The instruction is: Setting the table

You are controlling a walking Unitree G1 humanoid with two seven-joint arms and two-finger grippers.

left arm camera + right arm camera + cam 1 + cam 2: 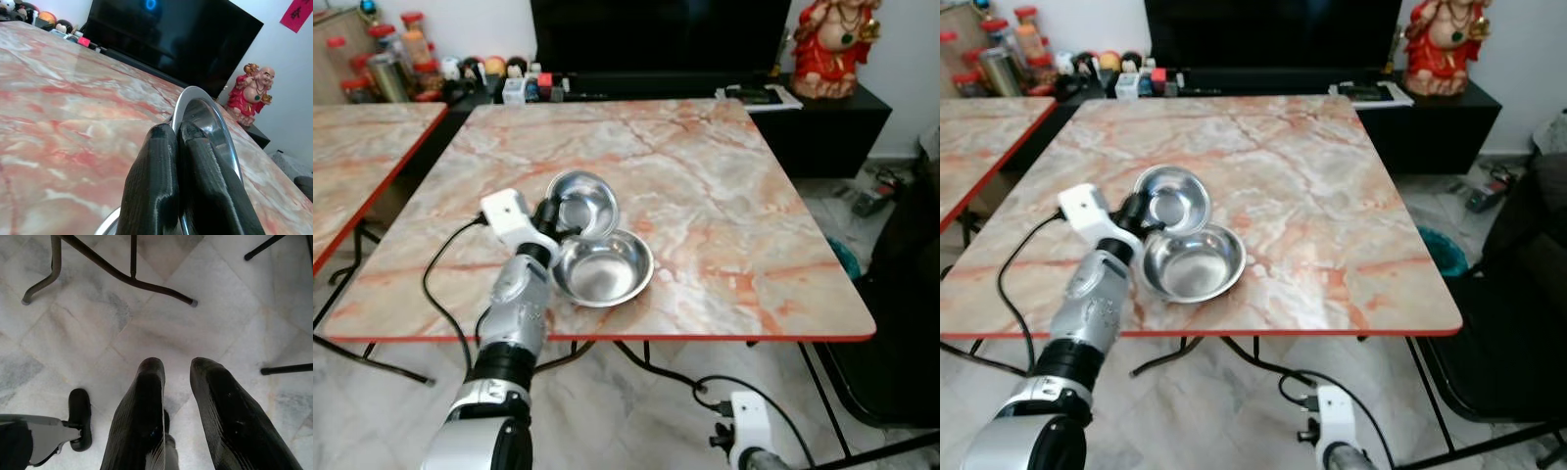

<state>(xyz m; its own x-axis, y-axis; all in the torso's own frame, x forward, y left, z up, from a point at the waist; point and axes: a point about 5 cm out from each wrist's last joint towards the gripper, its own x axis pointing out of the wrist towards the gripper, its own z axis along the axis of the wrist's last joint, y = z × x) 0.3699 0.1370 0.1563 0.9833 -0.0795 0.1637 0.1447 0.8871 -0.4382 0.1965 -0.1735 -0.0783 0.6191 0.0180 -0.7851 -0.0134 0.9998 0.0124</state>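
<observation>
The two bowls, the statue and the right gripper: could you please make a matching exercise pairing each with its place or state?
Things:
1. tilted bowl
2. flat bowl
3. statue
4. right gripper

Places or states:
A. on the black cabinet beyond the table
B. open, hanging over the floor
C. lying on the table near its front edge
D. held by its rim in the left gripper

Pairs: 1-D, 2-C, 3-A, 4-B
</observation>
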